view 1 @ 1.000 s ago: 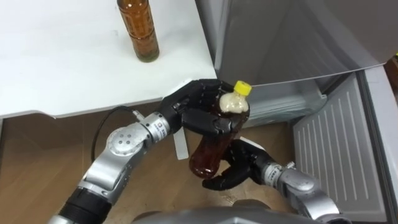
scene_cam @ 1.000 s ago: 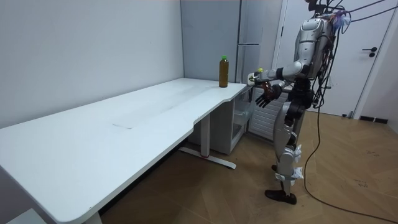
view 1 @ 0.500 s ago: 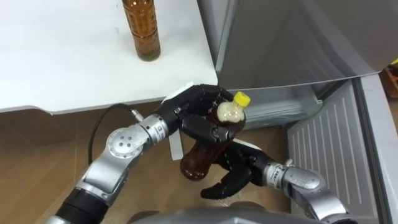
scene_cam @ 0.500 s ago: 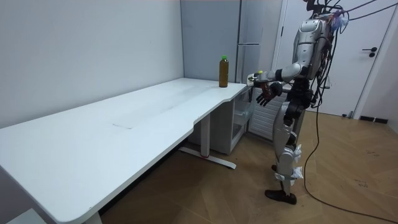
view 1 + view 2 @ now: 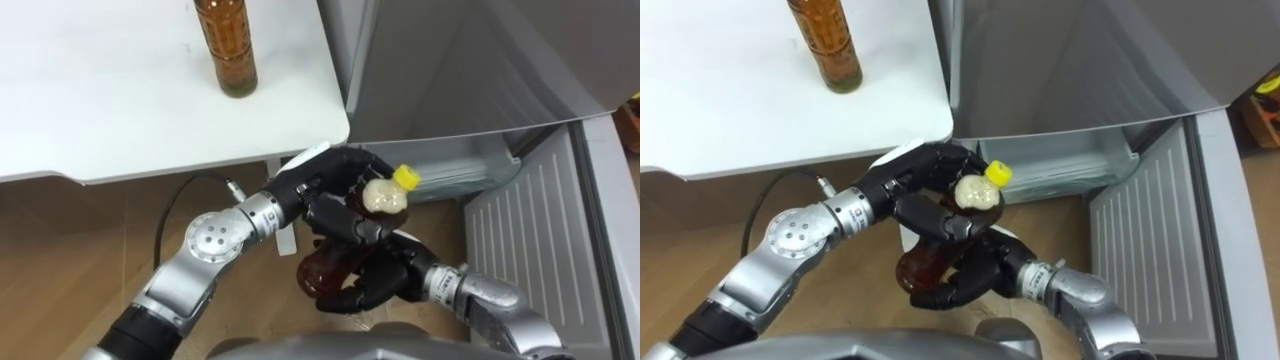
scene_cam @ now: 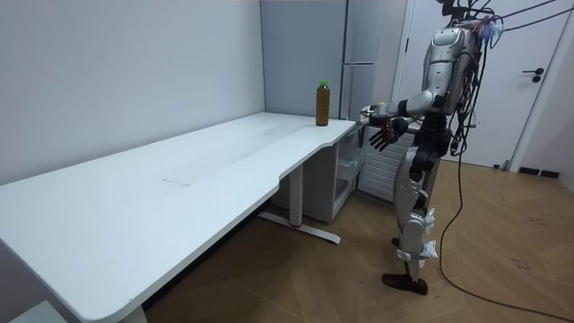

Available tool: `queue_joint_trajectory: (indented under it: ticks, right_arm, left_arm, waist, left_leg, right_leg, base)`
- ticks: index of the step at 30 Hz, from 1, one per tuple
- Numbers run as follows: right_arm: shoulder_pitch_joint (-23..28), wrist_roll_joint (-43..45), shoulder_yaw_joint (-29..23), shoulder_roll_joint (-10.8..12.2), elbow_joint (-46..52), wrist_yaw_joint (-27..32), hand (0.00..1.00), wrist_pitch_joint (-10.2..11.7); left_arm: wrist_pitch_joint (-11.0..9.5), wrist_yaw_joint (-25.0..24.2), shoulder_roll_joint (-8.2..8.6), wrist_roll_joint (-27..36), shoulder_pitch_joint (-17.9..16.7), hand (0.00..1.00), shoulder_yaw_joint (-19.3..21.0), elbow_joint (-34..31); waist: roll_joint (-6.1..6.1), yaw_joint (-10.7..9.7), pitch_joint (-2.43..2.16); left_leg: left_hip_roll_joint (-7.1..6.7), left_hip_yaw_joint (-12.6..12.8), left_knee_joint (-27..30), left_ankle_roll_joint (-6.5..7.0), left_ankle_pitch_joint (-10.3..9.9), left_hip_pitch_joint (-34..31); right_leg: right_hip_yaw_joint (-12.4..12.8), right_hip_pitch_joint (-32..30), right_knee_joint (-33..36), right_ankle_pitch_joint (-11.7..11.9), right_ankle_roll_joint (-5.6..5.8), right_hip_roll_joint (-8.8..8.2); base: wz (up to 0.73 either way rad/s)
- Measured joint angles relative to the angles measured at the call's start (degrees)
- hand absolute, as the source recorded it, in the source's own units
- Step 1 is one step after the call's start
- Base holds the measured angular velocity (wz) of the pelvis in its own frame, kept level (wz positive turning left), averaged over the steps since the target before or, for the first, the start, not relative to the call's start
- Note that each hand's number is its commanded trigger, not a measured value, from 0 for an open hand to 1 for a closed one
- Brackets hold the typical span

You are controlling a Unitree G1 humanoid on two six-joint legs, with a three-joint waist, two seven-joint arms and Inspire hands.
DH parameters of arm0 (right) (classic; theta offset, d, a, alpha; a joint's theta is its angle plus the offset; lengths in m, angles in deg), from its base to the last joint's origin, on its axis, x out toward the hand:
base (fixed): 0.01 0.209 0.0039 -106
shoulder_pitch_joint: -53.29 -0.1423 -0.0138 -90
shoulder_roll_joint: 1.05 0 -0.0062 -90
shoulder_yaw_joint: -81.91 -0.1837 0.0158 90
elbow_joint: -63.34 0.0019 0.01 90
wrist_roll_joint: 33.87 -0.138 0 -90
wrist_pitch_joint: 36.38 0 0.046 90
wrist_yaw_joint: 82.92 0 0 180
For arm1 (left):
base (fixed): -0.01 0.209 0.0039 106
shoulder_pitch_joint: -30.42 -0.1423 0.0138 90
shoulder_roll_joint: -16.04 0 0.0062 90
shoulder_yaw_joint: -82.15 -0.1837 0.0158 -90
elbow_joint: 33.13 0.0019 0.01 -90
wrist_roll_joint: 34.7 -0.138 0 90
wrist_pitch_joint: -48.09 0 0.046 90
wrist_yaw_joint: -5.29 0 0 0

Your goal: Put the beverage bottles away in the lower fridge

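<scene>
With the left hand (image 5: 335, 195) clamped round the shoulder of the tilted yellow-capped drink bottle (image 5: 328, 268) and the right hand (image 5: 378, 287) curled under its base, just outside the open lower fridge (image 5: 455, 165), a mistimed release by the left hand risks a drop.

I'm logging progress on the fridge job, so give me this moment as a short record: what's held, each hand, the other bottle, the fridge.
Held: dark bottle with a yellow cap, tilted, not yet inside the fridge
Left: left hand wrapped round the upper part of the dark bottle
Right: right hand curled under its base
Waiting: amber bottle upright on the table, near its corner
Storage: fridge with its lower door open
</scene>
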Motion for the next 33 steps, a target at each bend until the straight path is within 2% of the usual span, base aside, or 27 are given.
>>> queue_joint_trajectory:
  ticks: [2,8,9,10,11,12,14,15,20,24,28,31,32,33]
  right_arm:
    - [0.0,-2.2,0.3,0.1,-0.4,0.0,0.0,0.0]
    - [0.8,-11.0,2.8,0.2,-2.0,0.5,0.0,0.1]
    - [0.9,-13.6,3.5,0.3,-2.6,0.5,0.05,0.0]
    - [1.2,-16.5,4.0,0.5,-2.9,0.5,0.22,0.0]
    - [1.3,-18.2,4.3,0.5,-3.1,0.5,0.29,0.0]
    - [1.3,-21.2,4.7,0.8,-3.7,0.6,0.55,0.0]
    - [1.3,-24.2,5.4,1.0,-3.8,0.8,0.8,0.0]
    - [1.2,-25.9,5.7,1.1,-4.3,1.0,1.0,0.0]
    - [1.2,-32.8,7.5,2.0,-6.3,2.5,1.0,0.1]
    - [1.1,-33.1,8.0,2.2,-6.3,2.7,1.0,0.7]
    - [1.1,-32.8,9.6,2.4,-6.6,2.7,1.0,2.1]
    - [0.1,-32.9,10.3,2.5,-8.0,2.5,1.0,2.0]
    - [0.0,-32.9,10.3,2.5,-8.0,2.5,1.0,2.0]
    - [-0.1,-32.9,10.3,2.6,-8.3,2.5,1.0,2.0]
  left_arm:
    - [-0.4,0.1,0.02,0.0,0.0,1.0,0.1,0.0]
    - [-1.3,0.3,0.08,0.0,0.0,1.0,-0.4,0.9]
    - [-1.3,0.6,0.1,0.0,0.0,1.0,-0.7,0.9]
    - [-1.3,1.1,0.21,0.0,-0.1,1.0,-0.8,0.9]
    - [-1.3,1.3,0.3,0.0,-0.1,1.0,-0.8,0.9]
    - [-1.3,1.6,0.57,0.0,-0.1,1.0,-0.8,0.9]
    - [-1.3,2.1,0.7,0.0,-0.1,1.0,-0.8,0.9]
    - [-1.3,2.5,0.72,0.0,0.0,1.0,-0.8,0.9]
    - [-1.3,3.5,0.76,-0.1,-0.1,1.0,-1.9,0.9]
    - [-1.1,4.3,0.79,-0.1,-0.1,1.0,-1.9,1.0]
    - [0.9,5.4,0.96,0.0,-0.1,1.0,-1.7,1.0]
    - [1.0,5.6,1.2,0.0,-0.1,1.0,-1.9,1.8]
    - [1.0,5.7,1.49,0.0,-0.1,0.88,-1.8,2.2]
    - [1.0,6.1,1.96,-0.1,0.0,0.6,-1.8,2.9]
  waist:
    - [0.23,0.0,0.1]
    - [1.08,0.0,0.03]
    - [1.11,0.2,0.01]
    - [1.12,0.2,0.01]
    - [1.12,0.2,0.01]
    - [1.13,0.2,-0.01]
    - [1.25,0.1,-0.22]
    - [1.28,0.2,-0.37]
    - [1.21,0.6,-0.35]
    - [1.16,1.0,-0.31]
    - [1.08,1.3,-0.24]
    - [1.02,1.4,-0.19]
    - [1.02,1.4,-0.19]
    - [1.03,1.4,-0.19]
  left_leg:
    - [0.0,0.0,0.0,0.0,0.0,0.1]
    - [-0.01,-0.1,0.0,0.0,0.0,0.2]
    - [0.0,-0.1,-0.1,-0.01,0.0,0.2]
    - [0.0,-0.2,-0.1,-0.02,0.0,0.2]
    - [0.0,-0.2,-0.1,-0.02,0.0,0.1]
    - [0.0,-0.2,-0.1,-0.03,0.0,0.1]
    - [0.0,-0.2,-0.1,-0.03,0.0,-0.5]
    - [0.0,-0.1,0.0,-0.02,0.0,-0.8]
    - [0.05,-0.1,0.2,-0.02,0.0,-0.8]
    - [0.09,-0.1,0.2,-0.03,0.0,-0.8]
    - [0.13,-0.2,0.2,-0.06,0.0,-0.9]
    - [0.13,-0.2,0.1,-0.08,0.0,-0.9]
    - [0.14,-0.2,0.1,-0.08,0.0,-0.9]
    - [0.13,-0.3,0.1,-0.08,0.0,-1.1]
  right_leg:
    - [0.0,0.0,0.0,0.0,0.0,0.0]
    - [-0.2,0.0,0.0,0.0,0.0,0.0]
    - [-0.2,0.0,0.0,0.0,0.0,0.0]
    - [-0.3,0.0,0.0,0.0,0.0,0.0]
    - [-0.3,0.0,0.0,0.0,0.0,0.01]
    - [-0.3,-0.1,0.0,0.0,0.0,0.02]
    - [-0.3,-0.5,0.1,0.0,0.0,0.02]
    - [-0.3,-0.9,0.2,0.0,-0.02,0.02]
    - [-0.4,-1.0,0.2,0.0,-0.04,0.01]
    - [-0.8,-1.0,0.2,0.0,-0.04,-0.01]
    - [-1.0,-1.0,0.2,0.0,-0.05,-0.01]
    - [-1.2,-1.0,0.2,0.0,-0.05,-0.01]
    - [-1.2,-1.1,0.2,0.0,-0.06,-0.01]
    - [-1.2,-1.2,0.2,0.0,-0.06,-0.01]
  base:
    - [0.0]
    - [0.0]
    - [0.0]
    - [0.0]
    - [0.0]
    - [0.0]
    - [0.0]
    - [0.0]
    - [0.0]
    - [0.0]
    - [0.0]
    - [0.0]
    - [0.0]
    - [0.0]
